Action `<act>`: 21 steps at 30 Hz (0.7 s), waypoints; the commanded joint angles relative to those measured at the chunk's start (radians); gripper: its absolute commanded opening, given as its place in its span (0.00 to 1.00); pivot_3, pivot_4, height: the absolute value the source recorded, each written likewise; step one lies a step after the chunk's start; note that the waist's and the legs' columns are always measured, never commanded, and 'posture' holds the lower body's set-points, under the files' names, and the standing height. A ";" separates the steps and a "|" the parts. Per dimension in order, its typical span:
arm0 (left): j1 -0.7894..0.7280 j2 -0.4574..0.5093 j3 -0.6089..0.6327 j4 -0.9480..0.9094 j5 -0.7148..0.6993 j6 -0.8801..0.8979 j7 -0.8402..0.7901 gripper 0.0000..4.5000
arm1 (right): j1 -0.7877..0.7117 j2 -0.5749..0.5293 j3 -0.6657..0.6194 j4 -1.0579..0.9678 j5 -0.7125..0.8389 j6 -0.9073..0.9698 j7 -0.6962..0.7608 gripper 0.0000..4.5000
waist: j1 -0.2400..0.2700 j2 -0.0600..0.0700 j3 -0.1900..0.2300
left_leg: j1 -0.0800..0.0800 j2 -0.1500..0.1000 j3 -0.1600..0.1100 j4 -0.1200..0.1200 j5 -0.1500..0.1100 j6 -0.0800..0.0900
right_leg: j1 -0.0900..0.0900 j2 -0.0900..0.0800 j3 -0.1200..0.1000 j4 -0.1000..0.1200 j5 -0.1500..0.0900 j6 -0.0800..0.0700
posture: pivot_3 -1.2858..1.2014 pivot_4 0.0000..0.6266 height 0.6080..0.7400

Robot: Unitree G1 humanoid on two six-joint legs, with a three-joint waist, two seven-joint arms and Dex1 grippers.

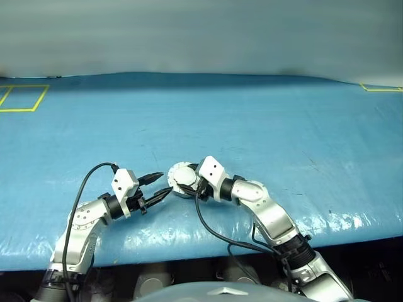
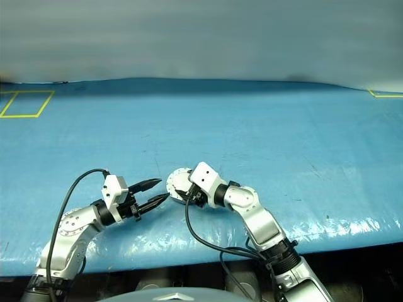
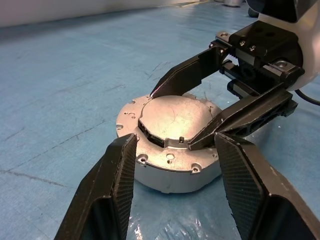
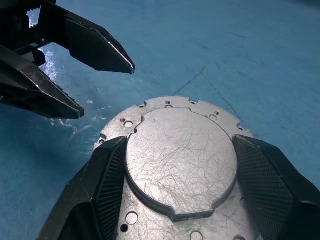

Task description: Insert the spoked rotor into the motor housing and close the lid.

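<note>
We see the motor housing (image 1: 182, 178) resting on the blue-covered table (image 1: 264, 126), close to its near edge and roughly midway between the two arms. The lid (image 4: 181, 157) lies flat on top of the housing, its plain, scratched outer face turned up, with a ring of small holes and studs showing on the rim around it. With the lid down, we cannot see inside the casing.

The right end effector (image 4: 180, 200) reaches in from the right and straddles the housing: one black finger (image 4: 102, 185) stands along one side of the raised lid and the other finger along the opposite side, the jaws set wide. In the left wrist view those same fingers appear laid over the top of the casing, their tips against its upper face. They grip the lid by its sides.

The left end effector (image 1: 162, 184) sits just to the left of the housing, pointing toward it. Its two fingers are parted with nothing between them, their tips near the casing's left edge but apart from it.

Yellow tape outlines (image 1: 24, 98) mark the far left of the table, well away from the parts, and another yellow corner (image 1: 378, 88) shows at the far right.
</note>
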 commanded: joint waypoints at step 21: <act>-0.079 -0.039 -0.030 0.082 0.028 -0.042 -0.015 0.59 | 0.041 -0.004 0.050 0.081 -0.047 0.030 -0.053 0.67 | -0.008 0.000 0.000 | 0.006 0.001 0.001 0.000 0.000 0.000 | 0.003 0.000 0.000 0.001 -0.001 0.002 | 0.52 0.24 1.00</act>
